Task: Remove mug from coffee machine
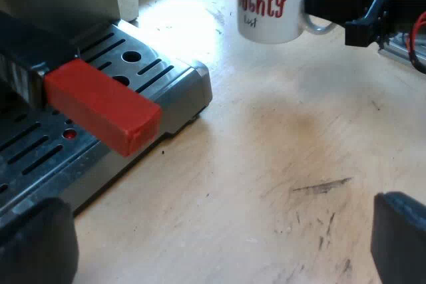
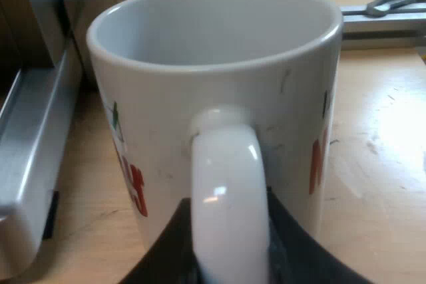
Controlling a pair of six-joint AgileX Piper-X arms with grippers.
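Left wrist view: the left pincer (image 1: 216, 244) hangs over bare tabletop (image 1: 266, 164), its black fingers (image 1: 399, 237) spread wide with nothing between them. Open wood runs from it to the white mug (image 1: 269, 4), which is held above the tabletop, clear of the espresso machine's slotted drip tray (image 1: 170, 74). The holder's red handle end (image 1: 103, 104) juts out over the tray's edge. Right wrist view: the right pincer (image 2: 229, 261) pinches the mug's handle (image 2: 229, 184), and the machine's grey base (image 2: 26, 177) stands near the mug.
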